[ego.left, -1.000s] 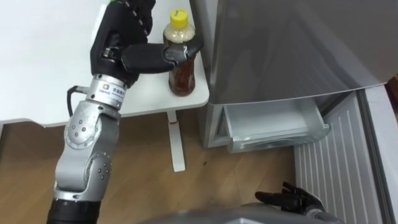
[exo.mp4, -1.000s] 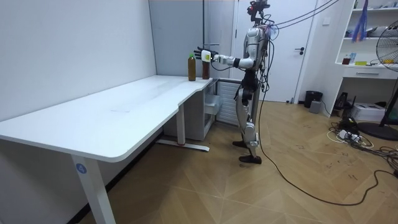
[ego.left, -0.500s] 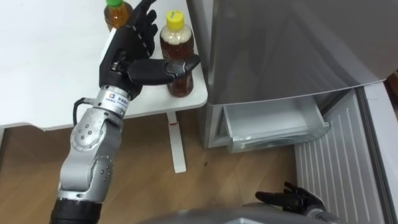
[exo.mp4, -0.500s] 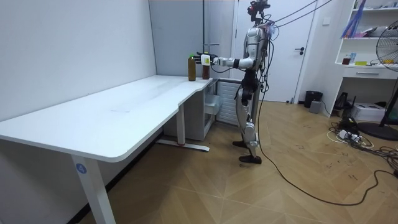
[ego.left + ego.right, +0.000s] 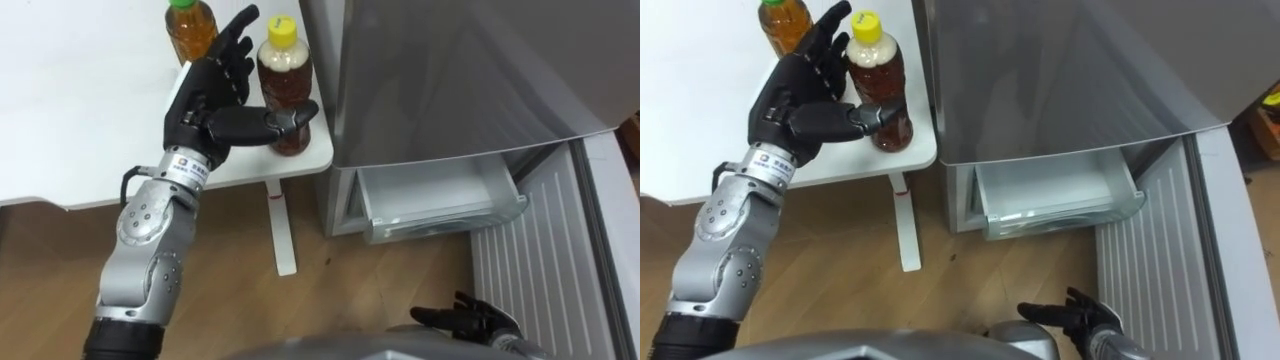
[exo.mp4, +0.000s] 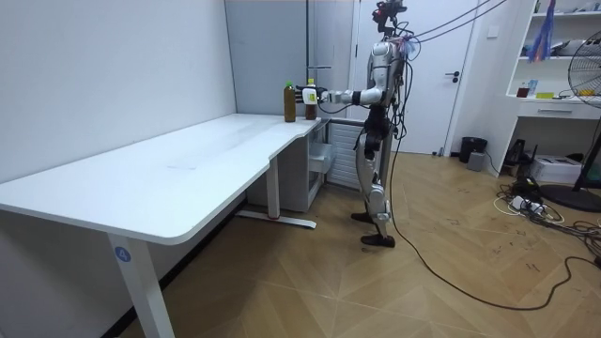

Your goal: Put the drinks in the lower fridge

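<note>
Two tea bottles stand at the corner of the white table [image 5: 90, 120]: one with a yellow cap [image 5: 283, 75] and, behind it to the left, one with a green cap [image 5: 190, 28]. My left hand [image 5: 205, 95] is open just left of the yellow-capped bottle. Its fingers point up and its thumb reaches across the front of the bottle's lower half. My right hand [image 5: 470, 318] hangs open low at the bottom edge, above the floor. In the room view I stand at the table's far end, left arm stretched toward the bottles [image 6: 310, 99].
The grey fridge [image 5: 450, 70] stands right of the table. Its lower compartment is open, with a white drawer [image 5: 440, 200] pulled out and the lower door [image 5: 540, 270] swung out at the right. A white table leg [image 5: 283, 225] stands on the wooden floor.
My left hand has moved down beside the yellow-capped bottle, uncovering the green-capped one. The thumb still crosses the bottle's front. Both bottles stay put.
</note>
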